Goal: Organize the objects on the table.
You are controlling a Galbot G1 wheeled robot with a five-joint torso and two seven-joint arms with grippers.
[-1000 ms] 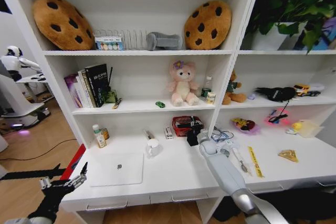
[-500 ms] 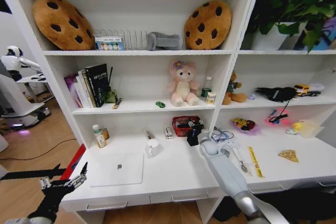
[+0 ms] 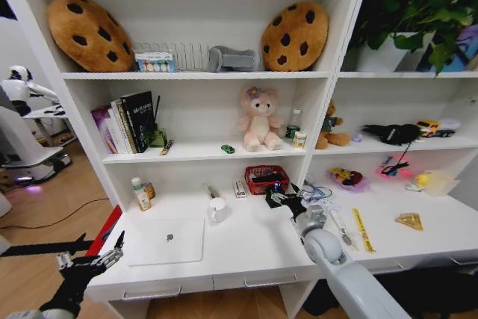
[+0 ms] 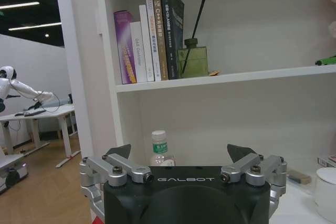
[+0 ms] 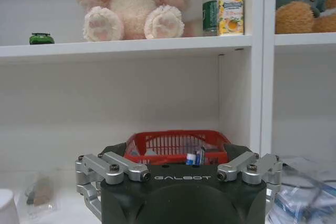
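On the white table (image 3: 246, 248) lie a thin silver laptop (image 3: 166, 240), a white mug (image 3: 217, 210) and a white-capped bottle with a green label (image 3: 140, 193) at the back left. A yellow ruler (image 3: 363, 229) and pens (image 3: 340, 223) lie to the right. A tiny green toy car (image 3: 228, 149) sits on the shelf above. My right gripper (image 3: 282, 198) hovers open just in front of a red basket (image 3: 267, 178), nothing between its fingers; the right wrist view faces that basket (image 5: 176, 142). My left gripper (image 3: 98, 248) hangs open off the table's left front corner, facing the bottle (image 4: 159, 148).
A pink plush bear (image 3: 259, 119) and small bottles stand on the middle shelf, books (image 3: 127, 121) at its left. A yellow triangular piece (image 3: 410, 220) and cables lie on the right side. Drawers with bar handles (image 3: 151, 293) line the front edge.
My right forearm has swung lower and nearer the camera, and its gripper has shifted slightly right in front of the red basket. The left arm has not moved.
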